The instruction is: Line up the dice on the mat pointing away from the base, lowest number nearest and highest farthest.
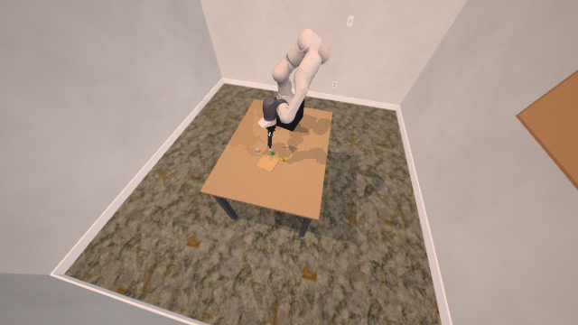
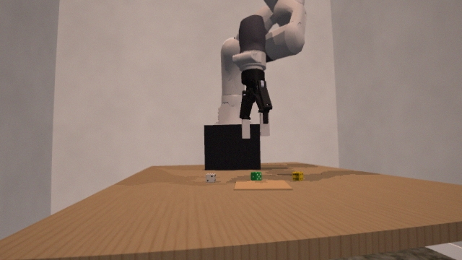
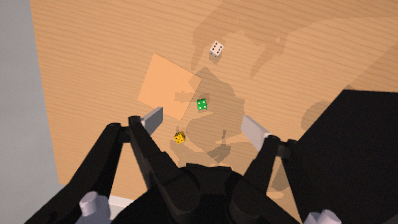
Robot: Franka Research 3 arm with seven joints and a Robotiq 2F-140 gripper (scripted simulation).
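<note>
Tool point(image 2: 255, 131): two black linkages with pale fingertips, spread to full width, nothing between them, hanging well above the desk point(image 2: 216, 217) and pointing down. Green die point(image 2: 256, 175): flat on the desk almost straight below the tool, just off the near edge of the mat, not on it; in the wrist view it lies between the two fingertips' lines, four pips up. Mat point(image 2: 263, 185): thin tan square, flat on the desk, just beyond the green die on the side away from the arm's black pedestal point(image 2: 216, 152). Yellow die point(image 2: 297, 175): on bare desk to one side of the tool, near a mat corner but off it. White die point(image 2: 211, 178): on bare desk to the tool's other side, farther out than the yellow one, six pips up in the wrist view point(image 3: 216, 48).
</note>
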